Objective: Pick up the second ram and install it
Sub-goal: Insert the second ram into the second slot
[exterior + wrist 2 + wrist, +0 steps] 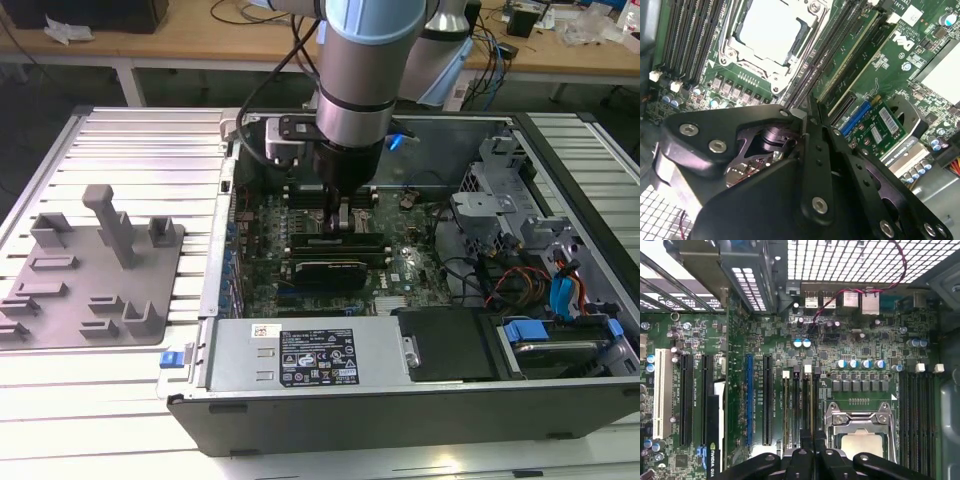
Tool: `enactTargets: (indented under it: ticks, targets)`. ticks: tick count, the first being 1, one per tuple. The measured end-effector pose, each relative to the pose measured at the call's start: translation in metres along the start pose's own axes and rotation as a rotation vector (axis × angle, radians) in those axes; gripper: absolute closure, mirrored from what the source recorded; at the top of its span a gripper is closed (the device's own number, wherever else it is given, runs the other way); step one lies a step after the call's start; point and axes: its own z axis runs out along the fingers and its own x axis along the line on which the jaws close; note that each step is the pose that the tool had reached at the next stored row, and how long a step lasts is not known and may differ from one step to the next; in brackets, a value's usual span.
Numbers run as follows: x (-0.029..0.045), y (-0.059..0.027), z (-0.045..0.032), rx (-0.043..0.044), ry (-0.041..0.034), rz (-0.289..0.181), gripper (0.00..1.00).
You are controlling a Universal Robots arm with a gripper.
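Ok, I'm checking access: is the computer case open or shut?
Open: the case has no cover on, its motherboard lies bare, and the pincer is down inside.

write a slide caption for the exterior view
Robot gripper deep inside the open computer case, at the motherboard's memory slots; grey parts fixture on the exterior view's left.

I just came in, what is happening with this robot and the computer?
A robot arm reaches into an open computer case. Its gripper sits low over the memory slots beside the processor socket. A green ram stick stands in a slot by the gripper; whether it is fully seated cannot be told.
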Motion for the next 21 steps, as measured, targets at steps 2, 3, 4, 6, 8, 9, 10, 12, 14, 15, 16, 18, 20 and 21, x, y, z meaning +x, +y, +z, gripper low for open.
enactTargets:
  ticks: [2, 3, 4, 6, 8, 9, 10, 12, 14, 15, 16, 18, 20, 21]
  targets:
    - [0.0010, -0.0001, 0.0009, -0.0013, -0.0002, 0.000, 0.91]
    - [0.0011, 0.0000, 0.0011, -0.0013, -0.0002, 0.000, 0.91]
    - [0.0012, -0.0002, 0.0017, -0.0014, -0.0002, 0.000, 0.91]
    - [0.0013, -0.0030, 0.0025, -0.0015, -0.0001, 0.000, 0.91]
    - [0.0014, -0.0033, 0.0026, -0.0016, 0.0000, 0.000, 0.91]
    - [0.0017, -0.0034, 0.0029, -0.0014, -0.0004, 0.000, 0.91]
    - [0.0022, -0.0034, 0.0030, -0.0014, -0.0004, 0.000, 0.91]
    - [0.0022, -0.0034, 0.0030, -0.0014, -0.0004, 0.000, 0.91]
    - [0.0033, -0.0034, 0.0030, -0.0014, -0.0003, 0.000, 0.91]
    - [0.0033, -0.0034, 0.0030, -0.0014, -0.0002, 0.000, 0.91]
    - [0.0034, -0.0034, 0.0030, -0.0015, -0.0002, 0.000, 0.91]
    - [0.0035, -0.0034, 0.0041, -0.0014, -0.0004, 0.000, 0.91]
    - [0.0035, -0.0035, 0.0049, -0.0015, -0.0004, 0.000, 0.91]
    - [0.0035, -0.0035, 0.0049, -0.0015, -0.0005, 0.000, 0.91]
